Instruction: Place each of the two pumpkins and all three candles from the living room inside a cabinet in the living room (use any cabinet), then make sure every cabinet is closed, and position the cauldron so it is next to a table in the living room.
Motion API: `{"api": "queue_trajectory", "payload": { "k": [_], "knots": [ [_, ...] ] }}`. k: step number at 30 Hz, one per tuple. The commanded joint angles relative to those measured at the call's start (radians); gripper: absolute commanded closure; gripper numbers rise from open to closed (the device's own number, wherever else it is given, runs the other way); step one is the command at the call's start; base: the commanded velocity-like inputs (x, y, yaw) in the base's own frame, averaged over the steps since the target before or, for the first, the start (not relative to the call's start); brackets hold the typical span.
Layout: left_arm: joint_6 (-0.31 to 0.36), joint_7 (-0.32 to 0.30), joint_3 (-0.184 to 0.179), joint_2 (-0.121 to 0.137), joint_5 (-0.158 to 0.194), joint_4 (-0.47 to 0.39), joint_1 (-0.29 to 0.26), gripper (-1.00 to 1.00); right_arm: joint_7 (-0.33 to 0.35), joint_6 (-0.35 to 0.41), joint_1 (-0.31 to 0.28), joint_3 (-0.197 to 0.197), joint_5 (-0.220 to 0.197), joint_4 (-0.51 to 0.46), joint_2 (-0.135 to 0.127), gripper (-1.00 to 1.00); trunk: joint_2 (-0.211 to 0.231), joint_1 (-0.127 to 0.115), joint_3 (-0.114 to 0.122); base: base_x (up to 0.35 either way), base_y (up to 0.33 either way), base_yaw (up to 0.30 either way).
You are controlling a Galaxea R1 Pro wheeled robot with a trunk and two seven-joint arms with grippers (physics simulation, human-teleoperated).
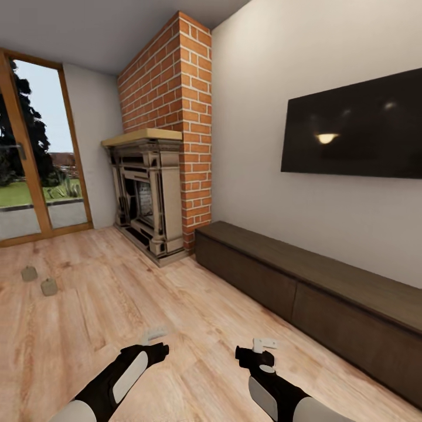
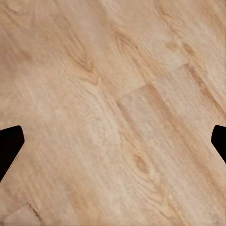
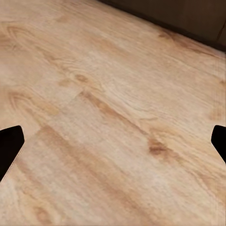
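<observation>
- Wooden plank floor (image 1: 117, 305): broad bare stretch across the frame's centre and left, bounded by the cabinet at right and the glass door (image 1: 35, 158) at upper left.
- Cabinet (image 1: 305, 287): long, low, dark brown, along the right wall under the television (image 1: 357, 126); fronts shut, contents hidden.
- Candles, two (image 1: 29, 273) (image 1: 49, 286): on the floor at left, near each other, well apart from the cabinet.
- Fireplace (image 1: 149, 193): against the brick chimney (image 1: 170, 88), beside the cabinet's far end.
- Left gripper (image 1: 153, 335), right gripper (image 1: 265, 346): lower frame, over bare floor, fingers spread wide, holding nothing.

Two stubby beige candles (image 1: 39, 280) stand upright on the wood floor, well apart from the closed dark-brown cabinet (image 1: 305, 293).
</observation>
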Motion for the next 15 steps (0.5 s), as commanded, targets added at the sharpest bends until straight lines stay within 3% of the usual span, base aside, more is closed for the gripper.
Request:
{"api": "queue_trajectory", "payload": {
  "k": [1,15],
  "knots": [
    [0.001,0.010,-0.007,0.001,0.010,-0.002,-0.001,-1.00,-0.004,-0.006,-0.001,0.008,-0.011,0.000,0.000,-1.00,-0.001,0.000,-0.002,0.001,0.000,0.269],
    [0.001,0.010,-0.007,0.000,0.010,-0.002,-0.001,-1.00,-0.004,-0.006,-0.001,0.010,-0.010,0.000,-0.001,-1.00,-0.001,0.000,-0.012,0.000,0.000,0.269]
  ]
}}
